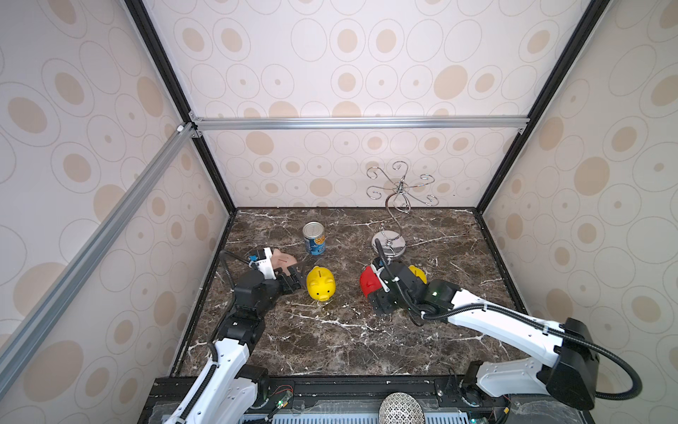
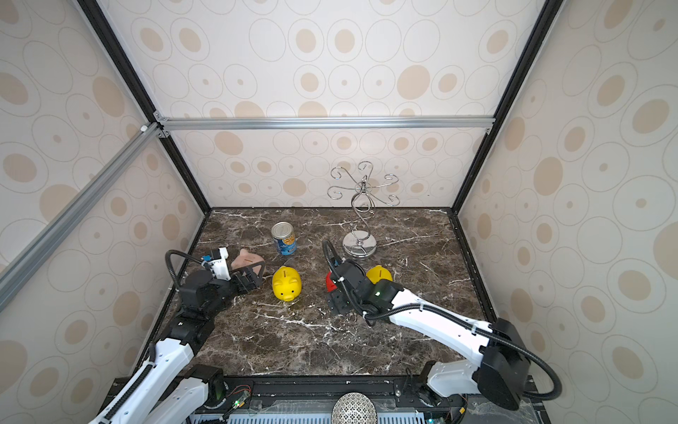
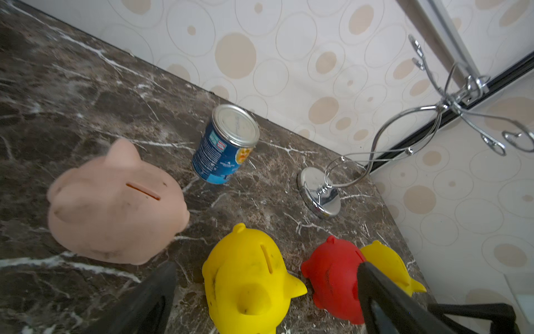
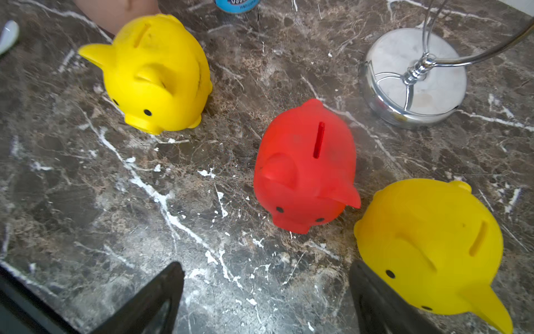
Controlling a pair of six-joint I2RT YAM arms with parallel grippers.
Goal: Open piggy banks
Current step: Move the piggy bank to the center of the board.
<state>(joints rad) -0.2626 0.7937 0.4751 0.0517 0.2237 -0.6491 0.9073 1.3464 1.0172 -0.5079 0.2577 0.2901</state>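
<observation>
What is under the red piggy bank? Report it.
The red piggy bank stands upright on the marble tabletop; its underside, and any plug there, is covered.

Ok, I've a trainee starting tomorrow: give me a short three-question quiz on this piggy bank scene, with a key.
1. How many piggy banks stand on the table?
2. True or false: the right gripper holds the red piggy bank.
3. Which colour do two of the banks share? A red, B yellow, C pink.
Key: 1. four; 2. false, it is open with nothing between its fingers; 3. B.
</observation>
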